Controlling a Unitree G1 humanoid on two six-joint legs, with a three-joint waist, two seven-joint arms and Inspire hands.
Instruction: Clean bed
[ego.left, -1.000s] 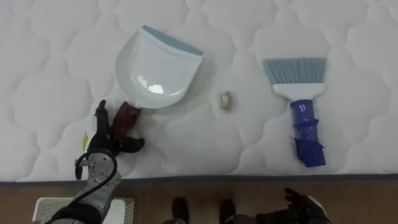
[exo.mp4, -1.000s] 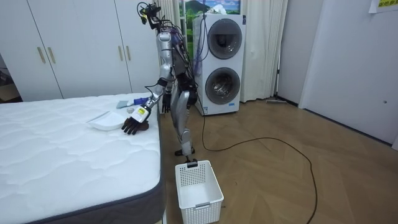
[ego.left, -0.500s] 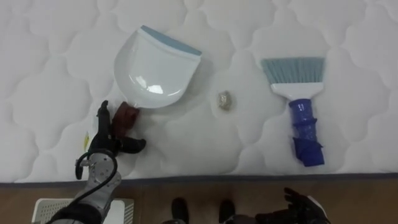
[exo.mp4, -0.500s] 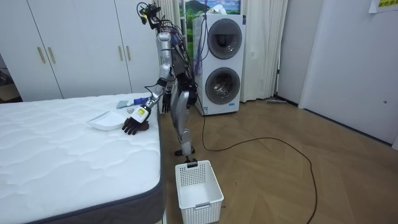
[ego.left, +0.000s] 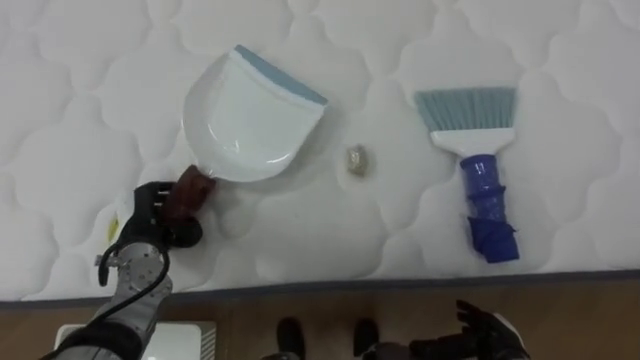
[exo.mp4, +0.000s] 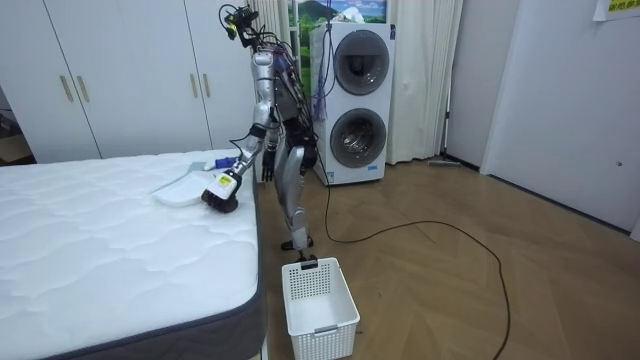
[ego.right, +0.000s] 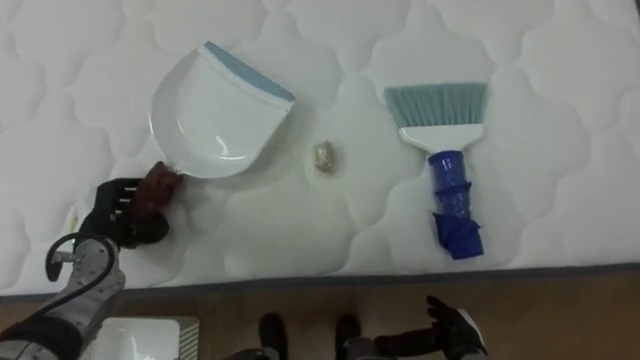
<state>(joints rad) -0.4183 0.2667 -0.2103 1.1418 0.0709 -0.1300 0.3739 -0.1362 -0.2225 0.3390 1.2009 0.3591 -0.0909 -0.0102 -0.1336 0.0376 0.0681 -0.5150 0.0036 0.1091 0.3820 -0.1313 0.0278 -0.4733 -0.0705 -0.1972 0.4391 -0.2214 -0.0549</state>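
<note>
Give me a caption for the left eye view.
Left hand grips the dustpan handle on the mattress; scrap and brush lie to its right, right hand open below.

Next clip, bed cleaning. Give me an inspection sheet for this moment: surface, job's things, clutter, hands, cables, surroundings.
surface: white quilted mattress; the robot stands at its edge.
job's things: white dustpan on the left; brush on the right, bristles pointing away from the robot; small crumpled scrap between them, touching neither.
clutter: nothing seen.
hands: left hand, fingers curled round the dustpan's brown handle; right hand open, low beside the bed over the floor, holding nothing.
cables: nothing seen apart from the robot's own.
surroundings: white basket on the floor by the bed; stacked washers and wardrobe behind.
</note>
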